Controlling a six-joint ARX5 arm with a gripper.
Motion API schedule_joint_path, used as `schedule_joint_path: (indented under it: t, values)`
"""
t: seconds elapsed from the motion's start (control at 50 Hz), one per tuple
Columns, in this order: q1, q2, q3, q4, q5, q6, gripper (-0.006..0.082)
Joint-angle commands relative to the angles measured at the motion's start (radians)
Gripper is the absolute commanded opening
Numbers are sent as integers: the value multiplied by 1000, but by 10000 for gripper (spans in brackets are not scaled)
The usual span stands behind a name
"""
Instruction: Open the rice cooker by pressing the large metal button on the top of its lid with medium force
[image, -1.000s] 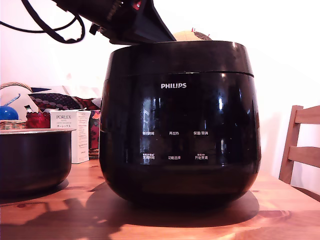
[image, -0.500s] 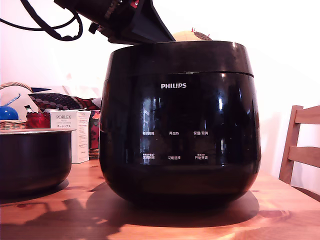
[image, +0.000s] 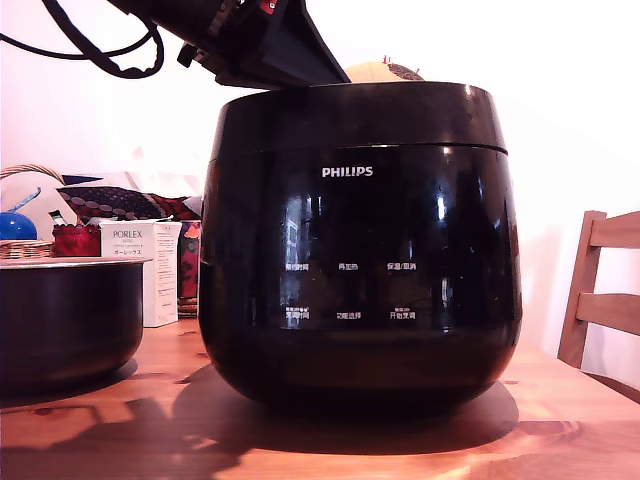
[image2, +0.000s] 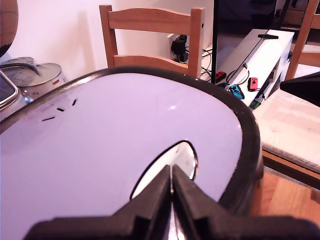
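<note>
The rice cooker (image: 360, 245) is sitting mid-table, its lid (image2: 125, 145) not yet popped. The gripper (image2: 171, 186), jaws pressed together and holding nothing, is resting its tips on the metal button (image2: 186, 159) at the lid's near edge. I'd say the pressing step is underway; next comes a firm downward push.

Arm (image: 190, 20): one, black, entering from the exterior view's upper left and slanting down toward that view's right; black cables loop beneath it. Hand (image2: 171, 187): black, two fingers (image2: 155, 195) pressed together with only a thin seam between them, tips pointing forward and down in the wrist view.
</note>
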Motion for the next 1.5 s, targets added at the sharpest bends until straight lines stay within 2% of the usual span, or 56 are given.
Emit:
schedule_joint_path:
  t: [0.0,0.58,0.78,1.16,1.48]
  values:
    - [4,77,-79,-96,-7,5,-22]
    - [3,143,-79,-119,-10,5,-22]
    - [3,134,-79,-64,-9,4,-22]
    - [5,-13,-79,81,-7,-42,-22]
    - [29,-113,-79,93,-56,-56,-22]
